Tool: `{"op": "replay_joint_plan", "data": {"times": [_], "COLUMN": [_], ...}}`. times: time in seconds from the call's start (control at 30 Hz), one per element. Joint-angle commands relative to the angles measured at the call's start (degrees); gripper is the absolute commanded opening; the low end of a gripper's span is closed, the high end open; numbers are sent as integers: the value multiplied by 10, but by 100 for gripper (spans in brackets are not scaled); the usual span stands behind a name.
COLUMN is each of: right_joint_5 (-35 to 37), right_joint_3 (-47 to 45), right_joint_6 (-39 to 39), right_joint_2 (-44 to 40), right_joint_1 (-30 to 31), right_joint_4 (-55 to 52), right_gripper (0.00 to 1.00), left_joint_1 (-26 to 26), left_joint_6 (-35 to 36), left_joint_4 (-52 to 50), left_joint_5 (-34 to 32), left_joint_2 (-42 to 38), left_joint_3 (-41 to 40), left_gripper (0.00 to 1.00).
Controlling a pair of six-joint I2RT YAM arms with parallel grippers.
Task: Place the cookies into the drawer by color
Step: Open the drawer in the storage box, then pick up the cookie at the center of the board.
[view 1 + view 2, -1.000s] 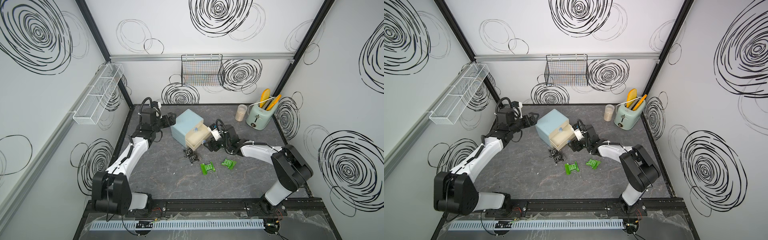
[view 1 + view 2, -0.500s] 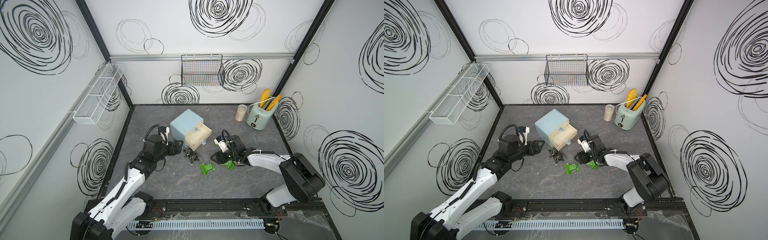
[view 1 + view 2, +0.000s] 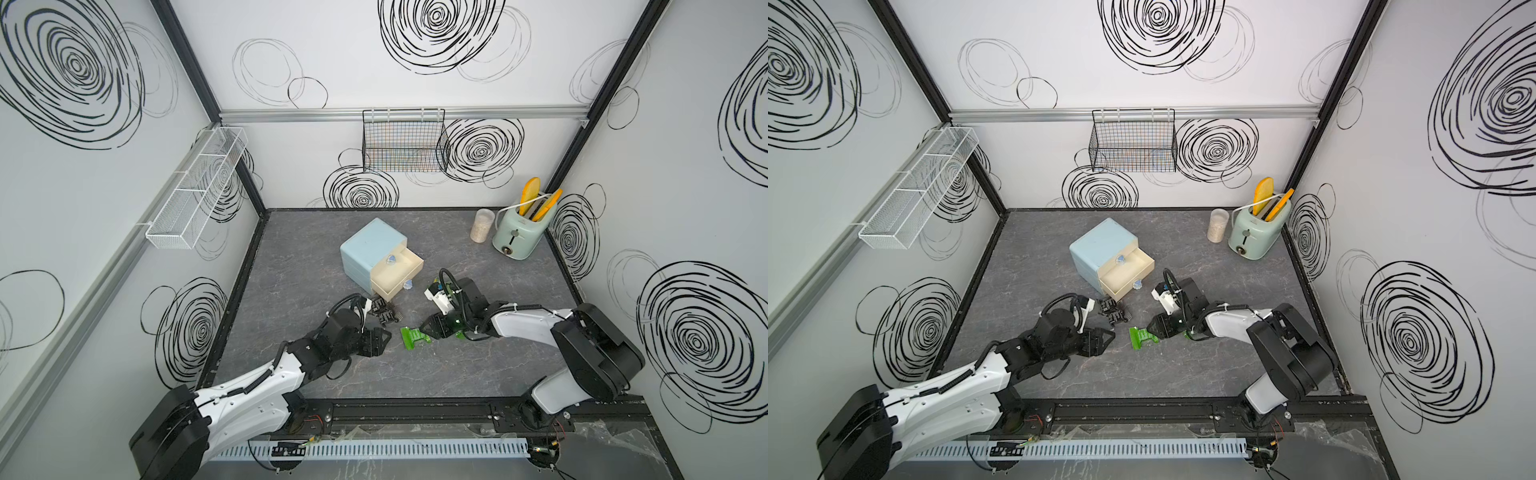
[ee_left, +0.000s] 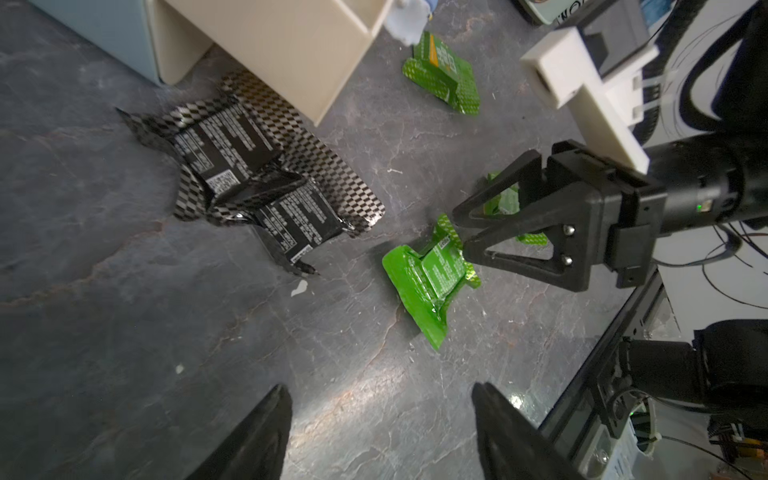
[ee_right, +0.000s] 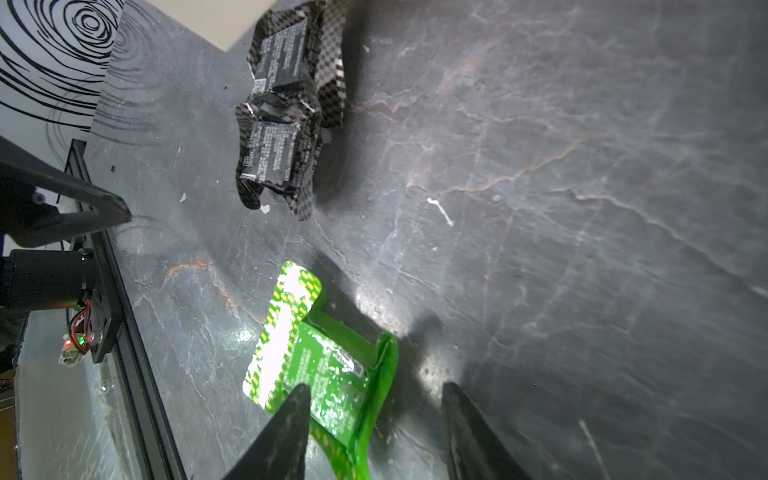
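Observation:
The pale-blue cabinet has one cream drawer pulled out; nothing shows inside it. Two black cookies lie overlapping on the floor just before it. A green cookie lies flat in front of them. My right gripper is open and low over that packet's near end, with one fingertip on the foil. Two more green cookies lie near it. My left gripper is open and empty, left of the green packet.
A mint toaster with yellow slices and a clear cup stand at the back right. A wire basket hangs on the back wall and a white mesh shelf on the left wall. The black front rail runs under both arms' bases.
The left arm swung from beside the cabinet's back down to the front, left of the green packet. The right gripper left the drawer and dropped onto the green packet. Both jaws narrowed.

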Motion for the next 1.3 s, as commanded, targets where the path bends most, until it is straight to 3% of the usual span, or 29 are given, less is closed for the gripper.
{"op": "replay_joint_plan", "data": {"times": [0.0,0.2,0.5,0.87,1.27], "right_joint_5": [-19,-8,-14,19,7], "right_joint_3": [9,22,9,-35,-58], "right_joint_6": [3,9,24,54,80], "right_joint_2": [22,37,40,-5,-6], "right_joint_1": [5,10,32,52,77], "right_joint_4": [9,22,21,11,36], "right_gripper": [53,54,45,45,32], "left_joint_1": [-20,-51,-82,-84,-82], "left_joint_6": [-25,-34,-46,-50,-36], "left_joint_4": [67,107,166,227,239], "left_joint_5": [-21,-15,1,2,-3], "left_joint_2": [18,54,131,234,302], "left_joint_3": [-5,-12,-14,4,41], "left_gripper": [70,64,60,51,45]}}
